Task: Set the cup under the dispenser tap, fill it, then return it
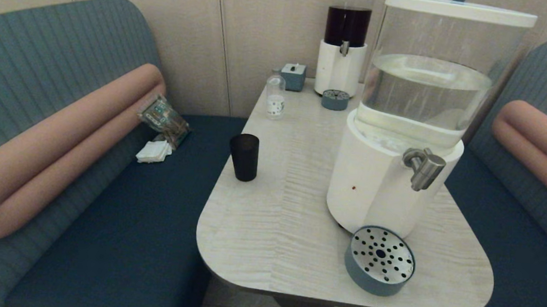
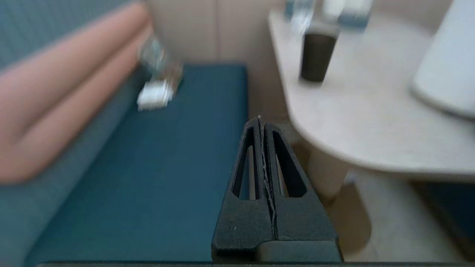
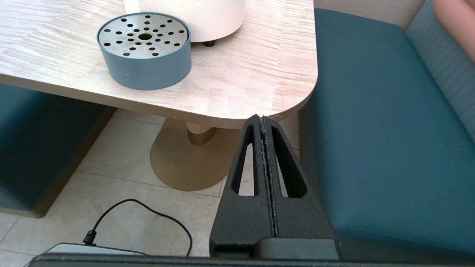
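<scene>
The matte black cup [image 1: 243,156] stands upright near the table's left edge, also in the left wrist view as the cup [image 2: 316,56]. The brushed-steel tap [image 1: 423,167] juts from the big white-based dispenser [image 1: 378,191] with its clear-water tank. A round blue drip tray [image 1: 380,260] with a perforated steel top sits below the tap, seen too as the drip tray [image 3: 144,50]. My left gripper [image 2: 260,119] is shut and empty, below and short of the table's near-left corner. Shut and empty as well, my right gripper [image 3: 262,118] hangs below the table's near-right corner. Neither arm shows in the head view.
A small clear bottle [image 1: 275,96], a blue box [image 1: 293,76], a second drip tray [image 1: 335,100] and a dark-liquid dispenser [image 1: 344,42] stand at the table's far end. Teal benches [image 1: 117,219] flank the table [image 1: 273,222]; a packet [image 1: 164,117] and napkins [image 1: 154,152] lie on the left one. A cable [image 3: 148,211] lies on the floor.
</scene>
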Available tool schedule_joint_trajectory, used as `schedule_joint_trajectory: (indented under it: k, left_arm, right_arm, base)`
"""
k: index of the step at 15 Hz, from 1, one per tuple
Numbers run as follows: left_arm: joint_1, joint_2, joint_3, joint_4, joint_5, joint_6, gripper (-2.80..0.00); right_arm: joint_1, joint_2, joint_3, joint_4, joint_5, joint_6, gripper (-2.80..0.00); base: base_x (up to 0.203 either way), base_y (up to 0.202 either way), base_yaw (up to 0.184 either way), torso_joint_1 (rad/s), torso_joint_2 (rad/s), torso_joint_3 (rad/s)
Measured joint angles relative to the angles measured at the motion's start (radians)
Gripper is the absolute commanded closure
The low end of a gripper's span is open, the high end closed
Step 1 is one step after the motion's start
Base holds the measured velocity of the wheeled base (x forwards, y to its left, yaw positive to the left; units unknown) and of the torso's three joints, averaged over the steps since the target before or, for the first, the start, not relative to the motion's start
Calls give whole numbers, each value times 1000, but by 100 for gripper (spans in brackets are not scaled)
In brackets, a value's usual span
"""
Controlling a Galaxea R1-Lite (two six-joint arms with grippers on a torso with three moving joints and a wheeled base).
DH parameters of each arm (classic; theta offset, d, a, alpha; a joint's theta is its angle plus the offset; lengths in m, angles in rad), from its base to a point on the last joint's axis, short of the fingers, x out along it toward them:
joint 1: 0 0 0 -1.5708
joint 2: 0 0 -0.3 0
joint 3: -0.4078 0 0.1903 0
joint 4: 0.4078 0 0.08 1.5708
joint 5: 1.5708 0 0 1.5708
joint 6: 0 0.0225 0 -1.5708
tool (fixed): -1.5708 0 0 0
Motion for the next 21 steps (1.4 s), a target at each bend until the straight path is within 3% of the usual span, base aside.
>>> schedule_joint_trajectory:
  k: [6, 12, 21]
  left_arm:
    - [0, 0, 7, 173, 64, 3, 0]
    - [0, 0, 7, 173, 56, 31, 0]
    - [0, 0, 7, 172, 59, 13, 0]
  right_arm:
    - [0, 0, 0, 0, 0, 0, 0]
    - [0, 0, 0, 0, 0, 0, 0]
    - [0, 0, 0, 0, 0, 0, 0]
  base:
    - [0, 0, 0, 0, 0, 0]
    - [0, 0, 0, 0, 0, 0]
    - [0, 0, 0, 0, 0, 0]
